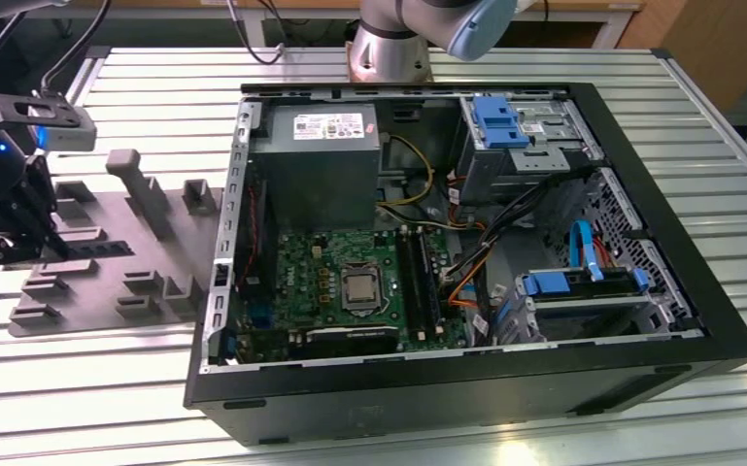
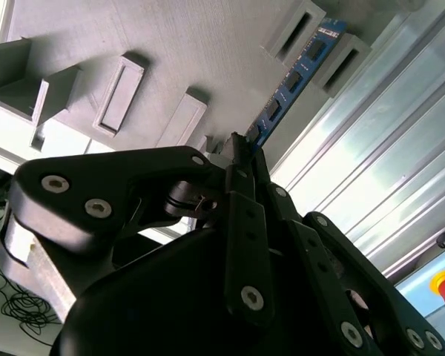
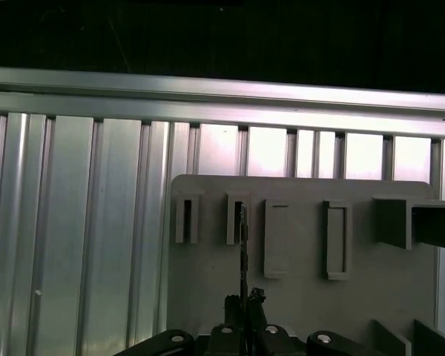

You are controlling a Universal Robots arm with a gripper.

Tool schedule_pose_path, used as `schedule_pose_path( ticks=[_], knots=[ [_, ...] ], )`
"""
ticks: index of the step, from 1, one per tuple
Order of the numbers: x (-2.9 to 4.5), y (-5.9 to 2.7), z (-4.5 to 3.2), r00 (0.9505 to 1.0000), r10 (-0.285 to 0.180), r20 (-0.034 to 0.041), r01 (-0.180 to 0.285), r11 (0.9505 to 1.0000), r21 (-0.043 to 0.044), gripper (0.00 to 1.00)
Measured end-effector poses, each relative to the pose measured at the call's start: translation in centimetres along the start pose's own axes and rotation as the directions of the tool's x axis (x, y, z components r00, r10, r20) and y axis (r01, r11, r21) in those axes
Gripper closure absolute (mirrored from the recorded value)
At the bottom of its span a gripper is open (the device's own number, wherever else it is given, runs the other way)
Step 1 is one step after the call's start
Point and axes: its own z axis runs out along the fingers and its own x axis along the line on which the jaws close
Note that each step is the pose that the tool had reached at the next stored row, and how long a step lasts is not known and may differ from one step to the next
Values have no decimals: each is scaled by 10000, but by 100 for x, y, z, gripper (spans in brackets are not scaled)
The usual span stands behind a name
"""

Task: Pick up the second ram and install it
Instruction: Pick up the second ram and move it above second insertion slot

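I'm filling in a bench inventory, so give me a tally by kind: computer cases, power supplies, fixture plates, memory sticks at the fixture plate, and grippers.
open computer case: 1
power supply: 1
grey fixture plate: 1
memory stick at the plate, the second ram, clamped by the fingers: 1
gripper: 1
Total: 5

In the second wrist view you lose the near end of the second ram (image 2: 291, 80) between the pinching fingers of the gripper (image 2: 242, 148). In the exterior view the edge cuts its body, but its fingertips are in view.
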Motion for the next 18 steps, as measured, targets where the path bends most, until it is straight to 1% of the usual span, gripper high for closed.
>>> schedule_pose_path(
  ticks=[10,18],
  knots=[
    [-1,1,-41,10000,0,-1,0,10000,-1,86],
    [-2,2,-88,10000,0,-1,0,10000,-2,86]
  ],
)
